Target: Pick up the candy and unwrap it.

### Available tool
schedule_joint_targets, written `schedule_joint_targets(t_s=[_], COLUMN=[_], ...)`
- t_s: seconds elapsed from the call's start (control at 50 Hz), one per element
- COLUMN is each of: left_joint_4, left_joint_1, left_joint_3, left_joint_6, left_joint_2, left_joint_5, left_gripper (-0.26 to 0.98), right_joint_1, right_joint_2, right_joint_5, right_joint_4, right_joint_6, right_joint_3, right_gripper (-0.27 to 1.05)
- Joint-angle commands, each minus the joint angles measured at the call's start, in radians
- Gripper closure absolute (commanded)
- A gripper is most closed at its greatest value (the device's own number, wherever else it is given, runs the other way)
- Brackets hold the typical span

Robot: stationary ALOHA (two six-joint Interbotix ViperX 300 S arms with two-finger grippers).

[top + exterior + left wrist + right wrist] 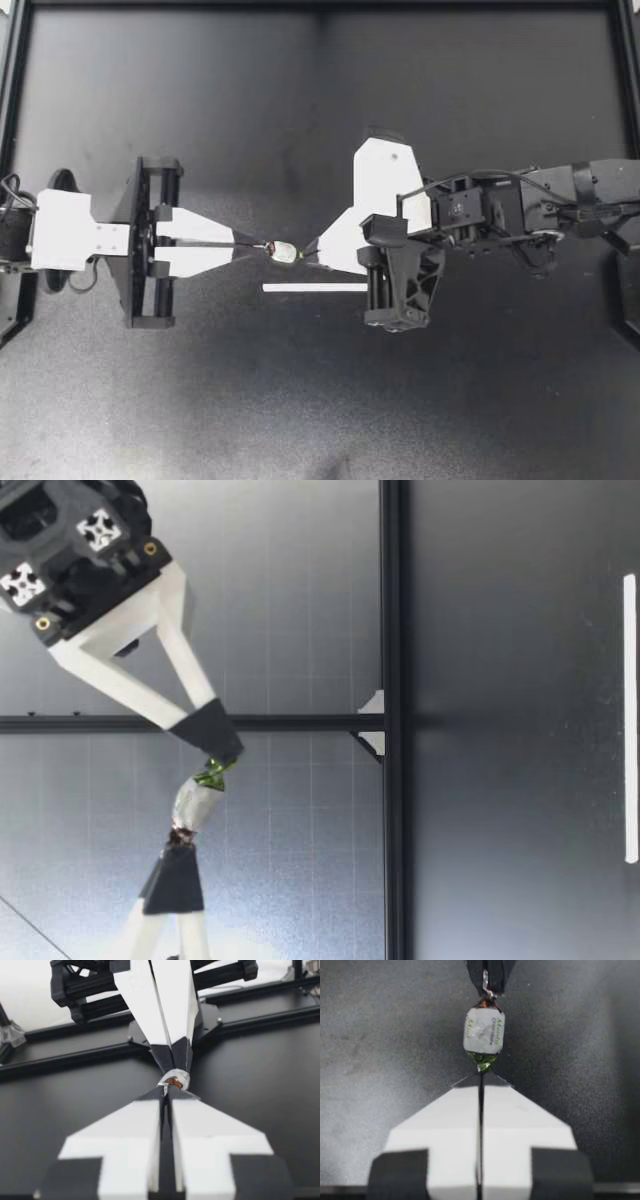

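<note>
Pinching the brown twisted end of the candy (pixel 284 252), just left of the frame's centre, my left gripper (pixel 262 249) was pressed together on it; beyond it, my right gripper (pixel 308 255) nipped the green end. With the sweet held clear of the table (pixel 200 400), a straight, steady pull apart with firm grips seemed best

A matte black worktop (pixel 200 400) fills the scene, edged by a black metal frame (pixel 392 600). A thin white strip (pixel 315 288) lies on it. Beyond the far edge stands a pale grey gridded panel (pixel 290 610).
</note>
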Motion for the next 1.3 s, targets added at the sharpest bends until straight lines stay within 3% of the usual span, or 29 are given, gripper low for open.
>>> schedule_joint_targets(t_s=[0.0,0.26,0.7,1.28], left_joint_4=[-0.005,-0.012,-0.021,-0.054], left_joint_1=[-0.002,-0.002,-0.002,-0.002], left_joint_3=[0.008,0.031,-0.026,0.012], left_joint_6=[-0.008,-0.048,-0.051,-0.052], left_joint_2=[-0.023,-0.037,0.026,-0.006], left_joint_5=[-0.015,-0.021,-0.078,-0.095], left_gripper=[0.85,0.85,0.85,0.85], right_joint_1=[0.005,0.005,-0.002,-0.002], right_joint_2=[-0.032,-0.086,-0.023,-0.069], right_joint_5=[-0.011,-0.115,-0.170,-0.170], right_joint_4=[0.002,0.000,-0.035,-0.028], right_joint_6=[-0.002,0.025,0.020,0.064], right_joint_3=[0.002,0.080,0.023,0.092], right_gripper=[0.99,0.99,0.99,0.99])
